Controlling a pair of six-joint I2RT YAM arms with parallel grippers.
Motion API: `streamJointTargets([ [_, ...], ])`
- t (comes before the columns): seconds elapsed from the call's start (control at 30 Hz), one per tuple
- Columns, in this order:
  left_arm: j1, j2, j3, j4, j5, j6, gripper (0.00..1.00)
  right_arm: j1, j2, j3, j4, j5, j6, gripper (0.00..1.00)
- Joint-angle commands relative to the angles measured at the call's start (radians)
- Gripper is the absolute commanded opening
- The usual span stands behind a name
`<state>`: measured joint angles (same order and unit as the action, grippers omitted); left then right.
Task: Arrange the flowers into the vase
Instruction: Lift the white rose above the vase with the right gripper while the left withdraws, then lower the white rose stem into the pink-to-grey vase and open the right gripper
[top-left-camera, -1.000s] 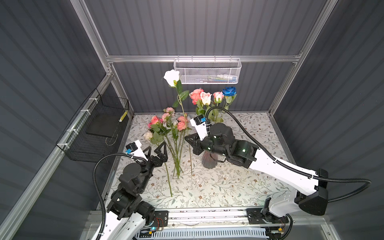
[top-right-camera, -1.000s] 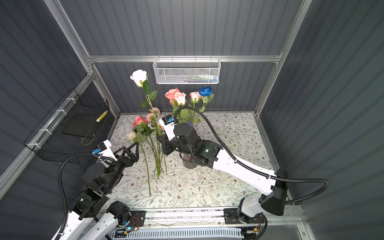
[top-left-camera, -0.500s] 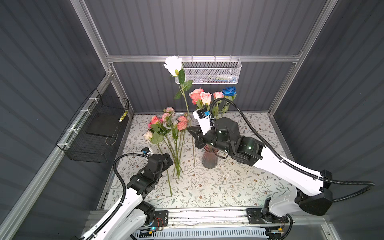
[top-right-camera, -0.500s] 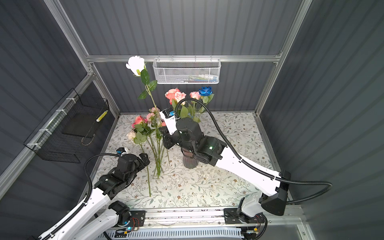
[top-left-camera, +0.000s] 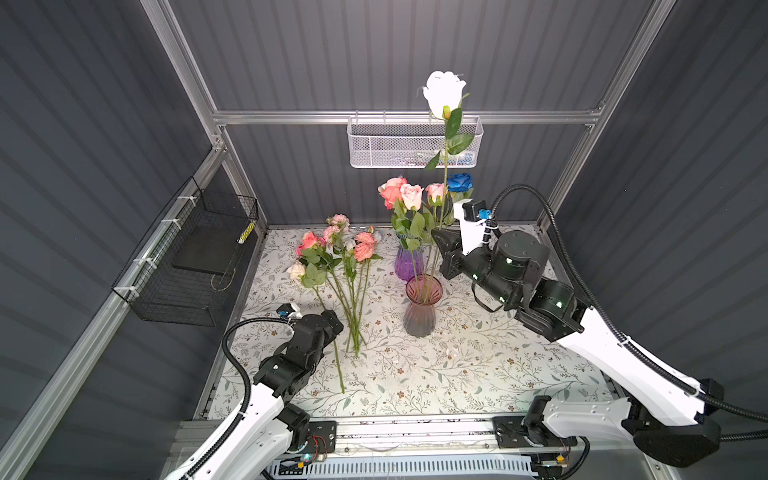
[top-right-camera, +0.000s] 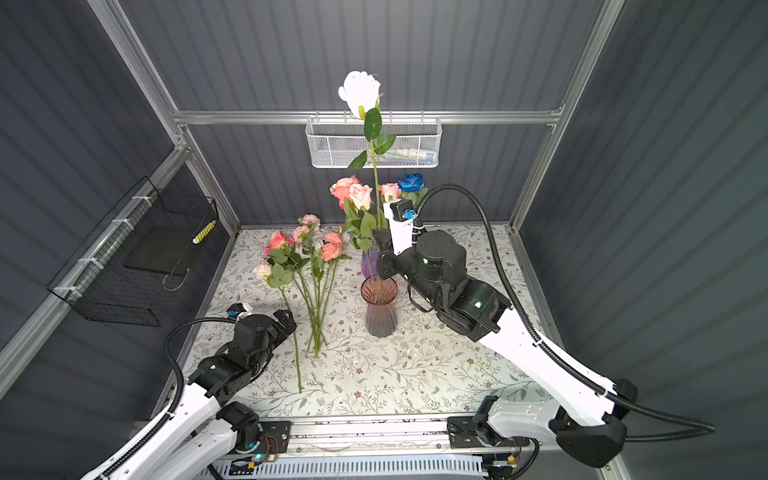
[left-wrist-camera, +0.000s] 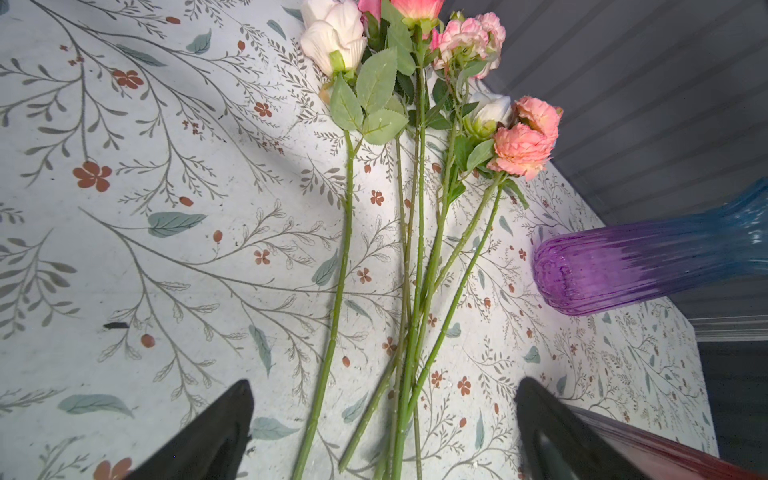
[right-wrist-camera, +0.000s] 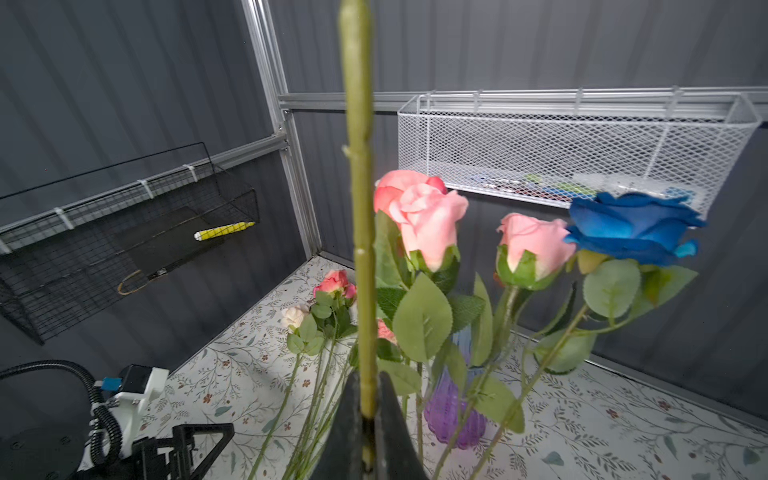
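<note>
One white rose (top-left-camera: 444, 93) stands upright in my right hand (top-left-camera: 441, 245), which is clenched on its stem partway down. In the right wrist view the green stem runs straight up from between my fingers (right-wrist-camera: 395, 432). The head rises above everything else, in front of the white wire basket (top-left-camera: 386, 145) on the back wall. The lower end of the stem reaches into the mouth of the pink vase (top-left-camera: 420, 309) standing on the bench (top-left-camera: 498, 374).

Just behind that vase is an empty purple vase (top-left-camera: 408, 266); the pink one holds four roses (top-left-camera: 411, 195): one coral, two pink and one deep blue.

My left hand (top-left-camera: 332, 323) is released, fingers spread wide and grasping nothing, poised just above the stems of the loose flowers (top-left-camera: 332, 253). Those lie flat on the bench to the left of the pink vase, heads toward the back wall. They are pink, coral and one cream, the stems bunched together except for one lying a little apart.
</note>
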<state>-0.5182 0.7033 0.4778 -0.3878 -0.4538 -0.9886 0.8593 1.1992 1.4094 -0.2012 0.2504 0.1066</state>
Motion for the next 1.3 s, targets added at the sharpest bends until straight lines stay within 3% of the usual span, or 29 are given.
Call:
streamJointTargets([
  [0.0, -0.005, 0.020, 0.036, 0.002, -0.011, -0.016, 0.99, -0.043, 0.001, -0.024, 0.039, -0.028, 0.010, 0.03],
  [0.3, -0.005, 0.075, 0.036, 0.061, 0.035, -0.023, 1.00, -0.071, 0.038, -0.029, 0.094, -0.006, -0.006, 0.04],
  [0.7, -0.005, 0.092, 0.018, 0.075, 0.037, -0.025, 0.99, -0.075, 0.048, -0.246, 0.188, -0.023, 0.086, 0.07],
  [0.97, -0.005, 0.151, 0.035, 0.103, 0.059, -0.020, 0.99, -0.072, 0.011, -0.333, 0.167, -0.030, 0.151, 0.26],
  [1.27, -0.005, 0.248, 0.091, 0.130, 0.079, 0.012, 0.99, -0.064, -0.073, -0.383, 0.118, -0.043, 0.180, 0.30],
])
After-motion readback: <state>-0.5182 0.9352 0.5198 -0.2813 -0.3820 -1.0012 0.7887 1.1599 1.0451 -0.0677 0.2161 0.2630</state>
